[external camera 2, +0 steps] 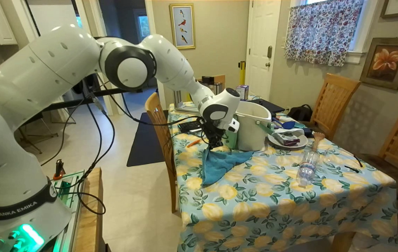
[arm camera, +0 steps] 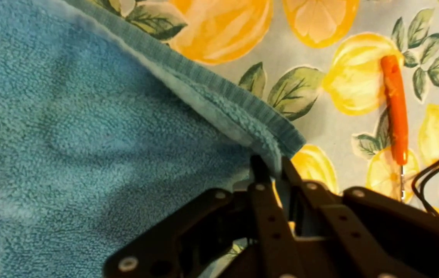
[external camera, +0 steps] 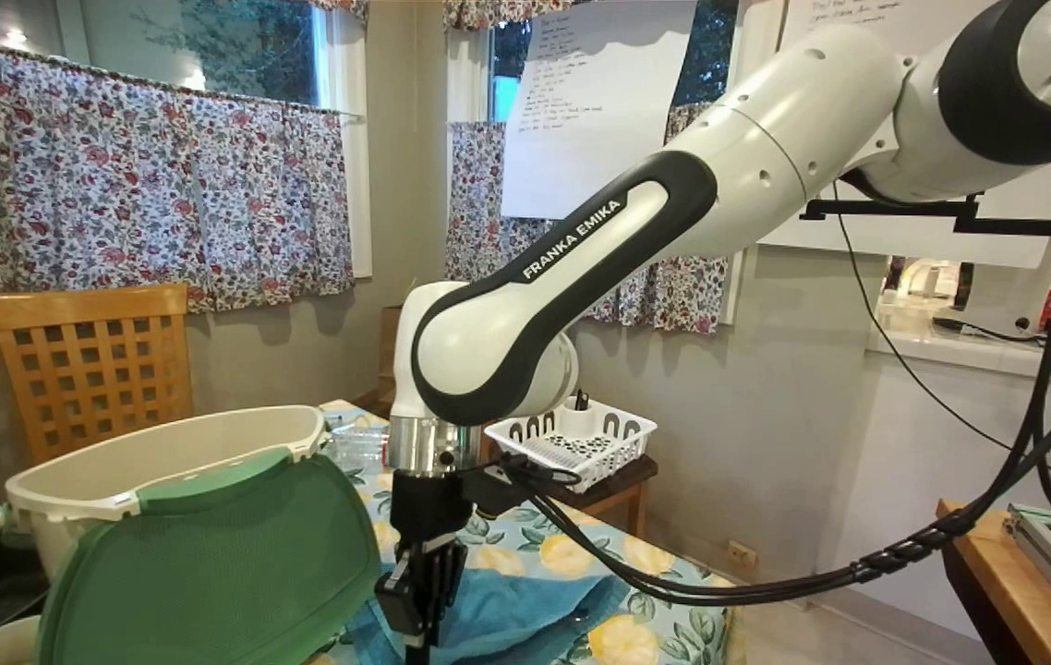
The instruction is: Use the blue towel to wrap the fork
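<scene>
My hand (arm camera: 274, 170) pinches a thin fold of the blue towel (arm camera: 100, 135) near one corner, a strip of ribbed hem showing just beyond the grip. The bite looks shallow to me, so a brisk pull could let the cloth slip free before the fold is laid over. What I can't tell is whether the pinch takes only the top layer or the one beneath as well — if both, lifting would drag the whole towel across the surface (external camera 2: 265, 178) it lies on instead of wrapping anything. The fork (external camera: 581, 614) I take to be the small shiny bit by the towel's edge in an exterior view, though I can't be certain; if so, it sits close enough to the rim to slide out when I tug. A little farther off, the orange-handled tool (arm camera: 396, 112) lies apart from the towel, and a low sweep that way could snag it. The green panel (external camera: 230, 563) stands near the hand too, beside the pale tub (external camera 2: 251, 133); swinging wide there risks a knock. The clear bottle (external camera 2: 308, 168) rests well apart — trouble only if I drag the cloth far.
</scene>
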Controlling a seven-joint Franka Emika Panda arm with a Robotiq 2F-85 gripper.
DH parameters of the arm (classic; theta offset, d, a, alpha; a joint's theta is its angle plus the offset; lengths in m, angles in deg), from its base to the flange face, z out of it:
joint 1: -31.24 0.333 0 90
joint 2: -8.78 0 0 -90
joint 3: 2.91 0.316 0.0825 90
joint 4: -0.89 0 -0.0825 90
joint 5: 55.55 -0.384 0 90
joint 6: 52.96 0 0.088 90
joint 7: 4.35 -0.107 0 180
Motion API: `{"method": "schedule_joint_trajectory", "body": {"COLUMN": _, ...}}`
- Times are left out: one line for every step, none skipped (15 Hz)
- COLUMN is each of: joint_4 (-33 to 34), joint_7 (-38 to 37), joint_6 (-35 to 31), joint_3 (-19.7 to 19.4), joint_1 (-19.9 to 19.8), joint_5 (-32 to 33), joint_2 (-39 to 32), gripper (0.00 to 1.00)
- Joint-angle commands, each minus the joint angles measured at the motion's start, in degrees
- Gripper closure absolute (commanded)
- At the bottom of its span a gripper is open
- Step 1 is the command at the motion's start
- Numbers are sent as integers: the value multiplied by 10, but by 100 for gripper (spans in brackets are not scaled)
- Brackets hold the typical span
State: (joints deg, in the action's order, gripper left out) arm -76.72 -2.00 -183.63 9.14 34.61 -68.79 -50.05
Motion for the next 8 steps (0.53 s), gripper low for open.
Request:
{"method": "schedule_joint_trajectory", "body": {"joint_4": 39, "joint_7": 9, "joint_6": 35, "joint_3": 1, "joint_1": 6, "joint_5": 1, "joint_2": -21, "gripper": 56}}
{"method": "schedule_joint_trajectory", "body": {"joint_4": 41, "joint_7": 11, "joint_6": 35, "joint_3": 2, "joint_1": 6, "joint_5": 0, "joint_2": -21, "gripper": 48}}
{"method": "schedule_joint_trajectory", "body": {"joint_4": 40, "joint_7": 14, "joint_6": 35, "joint_3": 3, "joint_1": 6, "joint_5": 0, "joint_2": -19, "gripper": 42}}
{"method": "schedule_joint_trajectory", "body": {"joint_4": 32, "joint_7": 18, "joint_6": 29, "joint_3": 3, "joint_1": 6, "joint_5": 0, "joint_2": -11, "gripper": 34}}
{"method": "schedule_joint_trajectory", "body": {"joint_4": 23, "joint_7": 21, "joint_6": 21, "joint_3": 2, "joint_1": 6, "joint_5": 2, "joint_2": -3, "gripper": 28}}
{"method": "schedule_joint_trajectory", "body": {"joint_4": 18, "joint_7": 23, "joint_6": 17, "joint_3": -1, "joint_1": 7, "joint_5": 5, "joint_2": 3, "gripper": 20}}
{"method": "schedule_joint_trajectory", "body": {"joint_4": 10, "joint_7": 25, "joint_6": 15, "joint_3": -4, "joint_1": 5, "joint_5": 6, "joint_2": 11, "gripper": 13}}
{"method": "schedule_joint_trajectory", "body": {"joint_4": 6, "joint_7": 23, "joint_6": 15, "joint_3": -7, "joint_1": 5, "joint_5": 7, "joint_2": 17, "gripper": 5}}
